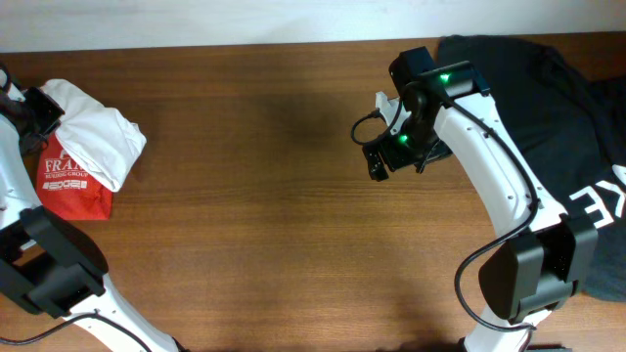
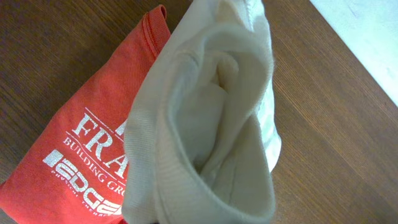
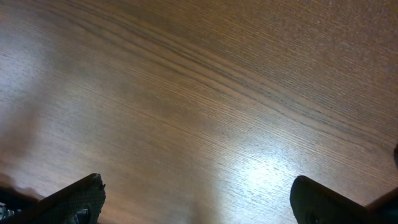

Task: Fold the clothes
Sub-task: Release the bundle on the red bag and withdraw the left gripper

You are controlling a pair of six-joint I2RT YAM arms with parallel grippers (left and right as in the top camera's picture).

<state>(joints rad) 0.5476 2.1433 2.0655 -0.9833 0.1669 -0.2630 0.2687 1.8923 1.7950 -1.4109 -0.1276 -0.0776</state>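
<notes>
The white T-shirt (image 1: pixel 98 132) lies bunched at the far left of the table, partly on top of the red shirt (image 1: pixel 76 186). My left gripper (image 1: pixel 39 112) is at the bundle's left edge. In the left wrist view the white T-shirt (image 2: pixel 211 124) rises right up to the camera and hides the fingers, so it looks gripped. No label shows. My right gripper (image 1: pixel 380 161) hangs open and empty over bare wood near the table's middle right, and its two dark fingertips stand wide apart in the right wrist view (image 3: pixel 199 205).
The red shirt with white "FRAM" print (image 2: pixel 81 137) lies under the white one. A large black shirt with white letters (image 1: pixel 577 88) covers the table's right end, under the right arm. The wooden table (image 1: pixel 245 196) lies between them.
</notes>
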